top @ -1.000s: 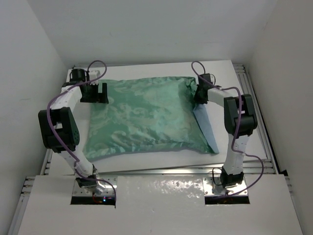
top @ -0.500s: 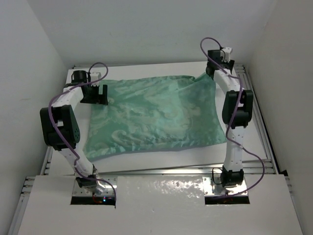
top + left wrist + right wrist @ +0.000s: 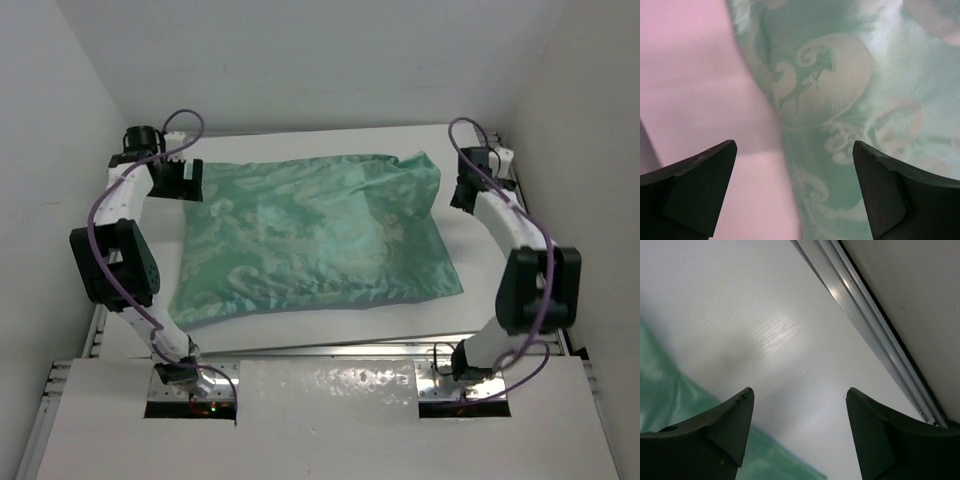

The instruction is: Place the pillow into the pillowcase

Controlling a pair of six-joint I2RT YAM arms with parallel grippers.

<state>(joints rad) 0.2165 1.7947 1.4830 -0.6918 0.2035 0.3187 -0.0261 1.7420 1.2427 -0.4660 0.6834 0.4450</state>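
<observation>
The sea-green patterned pillowcase [image 3: 310,240] lies plump and flat across the middle of the white table [image 3: 330,328]. The pillow is hidden; no cream surface shows in any view. My left gripper [image 3: 183,182] hovers at the pillowcase's far left corner. In the left wrist view the left gripper [image 3: 795,190] is open, with the pillowcase edge [image 3: 850,90] under the gap and nothing between the fingers. My right gripper [image 3: 461,194] stands just right of the far right corner. Over bare table the right gripper [image 3: 799,430] is open and empty, green cloth [image 3: 670,390] beside its left finger.
A metal rail [image 3: 875,325] borders the table's right edge, close to the right gripper, and another rail [image 3: 330,348] runs along the front. White walls [image 3: 70,150] close in on the left, back and right. A strip of bare table shows along the pillowcase's near side.
The right gripper has opened, let go of the pillowcase's far right corner and swung out to the right. The pillowcase's right end is still bunched at its far corner. The left gripper drew slightly back and left.
</observation>
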